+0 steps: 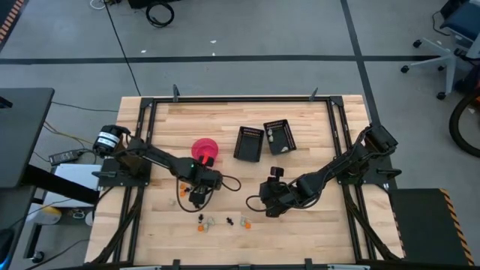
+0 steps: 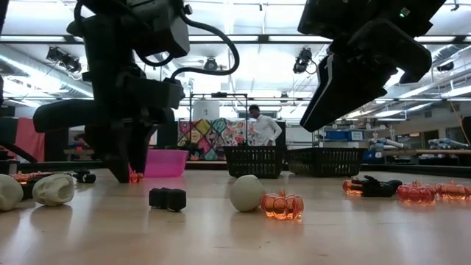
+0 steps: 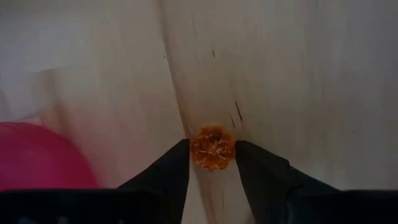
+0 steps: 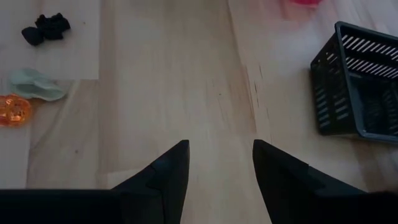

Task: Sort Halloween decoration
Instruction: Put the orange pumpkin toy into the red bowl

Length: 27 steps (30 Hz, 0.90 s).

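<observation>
Left arm reaches in from the left edge of the wooden counter (image 1: 315,135). Left end effector (image 3: 212,163) is low over the boards, just front of the pink bowl (image 1: 204,149). Its two fingers (image 3: 171,171) sit either side of a small orange pumpkin trinket (image 3: 212,148), pinching it or very nearly so; contact on both sides looks made but I can't confirm squeeze. The trinket is on the counter, bowl rim close by at the edge of the wrist view.

In front of that end effector, near the counter's front edge, is a loose scatter of trinkets (image 1: 225,222): orange, black and pale ones, some right up against each other. From table height they read as pale lumps (image 2: 53,188) far left, a black piece (image 2: 167,198), a pale ball (image 2: 246,193) touching or just beside a clear orange pumpkin (image 2: 282,204), then more orange and black pieces (image 2: 397,189) off to the right.

Mid-counter towards the back: two black slotted baskets (image 1: 264,139), side by side, right of the bowl.

Right arm comes in from the right edge. Right end effector (image 4: 216,163) hovers above bare boards right of the scatter, fingers spread, nothing between them. Its wrist view catches one basket (image 4: 360,81) and a few trinkets (image 4: 34,84) farther off.

A person (image 2: 263,126) stands in the room behind the counter.
</observation>
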Motion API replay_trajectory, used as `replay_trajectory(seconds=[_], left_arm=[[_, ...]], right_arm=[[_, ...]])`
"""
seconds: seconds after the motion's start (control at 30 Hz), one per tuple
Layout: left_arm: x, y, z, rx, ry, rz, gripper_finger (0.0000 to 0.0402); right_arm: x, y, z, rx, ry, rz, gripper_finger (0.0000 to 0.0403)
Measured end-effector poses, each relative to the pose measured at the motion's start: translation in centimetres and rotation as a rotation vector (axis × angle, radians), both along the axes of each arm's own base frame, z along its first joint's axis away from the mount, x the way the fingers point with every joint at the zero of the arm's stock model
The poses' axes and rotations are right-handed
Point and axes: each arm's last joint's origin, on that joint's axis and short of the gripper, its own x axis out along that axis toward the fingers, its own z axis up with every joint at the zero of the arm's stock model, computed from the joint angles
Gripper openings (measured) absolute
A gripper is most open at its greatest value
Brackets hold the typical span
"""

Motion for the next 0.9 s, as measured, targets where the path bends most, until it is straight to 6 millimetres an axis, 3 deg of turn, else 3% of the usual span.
replay_trajectory(seconds=[0.23,0.9], left_arm=[[0.02,-0.01,-0.06,-0.019,0.003,0.001,0.0107],[0.03,-0.02,-0.06,0.013,-0.007,0.001,0.0102]], right_arm=[[0.08,0.06,0.04,0.009,-0.006,0.007,0.0181],[0.00,0.03,-0.02,0.012,0.002,-0.001,0.0181]])
